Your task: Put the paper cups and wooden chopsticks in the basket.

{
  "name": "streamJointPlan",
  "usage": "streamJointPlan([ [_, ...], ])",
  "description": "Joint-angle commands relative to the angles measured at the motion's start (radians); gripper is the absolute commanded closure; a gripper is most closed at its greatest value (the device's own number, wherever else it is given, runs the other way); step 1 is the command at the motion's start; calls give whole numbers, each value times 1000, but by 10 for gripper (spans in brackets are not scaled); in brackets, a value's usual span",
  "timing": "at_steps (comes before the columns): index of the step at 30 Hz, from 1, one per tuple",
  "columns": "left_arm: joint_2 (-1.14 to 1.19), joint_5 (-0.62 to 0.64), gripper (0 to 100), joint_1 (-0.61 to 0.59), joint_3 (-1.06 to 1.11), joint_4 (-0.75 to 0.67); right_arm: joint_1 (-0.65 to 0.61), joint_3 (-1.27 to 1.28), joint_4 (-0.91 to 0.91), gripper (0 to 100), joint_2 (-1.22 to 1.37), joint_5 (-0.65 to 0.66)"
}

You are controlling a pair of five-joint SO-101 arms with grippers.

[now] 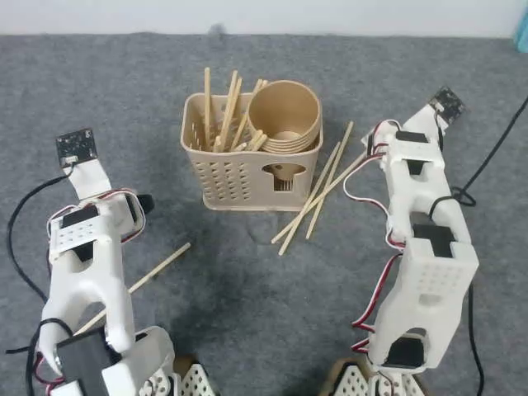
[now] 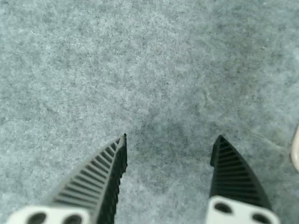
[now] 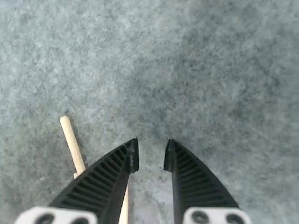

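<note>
A grey felt table cover (image 1: 247, 280) carries a beige perforated basket (image 1: 235, 177) standing upright at its middle, between the two arms and well apart from both grippers. A nested stack of brown paper cups (image 1: 285, 115) fills the basket's right part. A bundle of pale wooden chopsticks (image 1: 223, 107) stands tilted in its left part. Three more loose chopsticks (image 1: 318, 194) lie crossed on the felt just right of the basket, near the right arm. A single chopstick (image 1: 157, 268) lies diagonally beside the left arm. The left gripper (image 2: 172, 136) is spread wide over bare felt, grasping nothing. The right gripper (image 3: 152, 140) is only narrowly parted and empty, with a chopstick end (image 3: 72, 144) just beside one finger.
</note>
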Motion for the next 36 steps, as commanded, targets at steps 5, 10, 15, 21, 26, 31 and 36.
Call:
streamJointPlan([
  [5,-5,-6,721,8,-38,-14,4,-52,85,887,-127,-9],
  [10,-5,-6,721,9,-38,-14,-8,-52,90,887,-145,-9],
  [15,-5,-8,721,29,-38,-14,-22,-49,116,887,-182,-9],
  [21,-5,-8,721,29,-38,-14,-61,-49,111,887,-179,-9],
  [26,-5,-8,721,31,-38,-14,-61,-49,110,887,-171,-11],
  [31,-5,-8,721,31,-38,-12,-56,-52,41,887,-97,-11],
  [36,-5,-8,721,29,-38,-12,-54,-52,28,887,-79,-11],
])
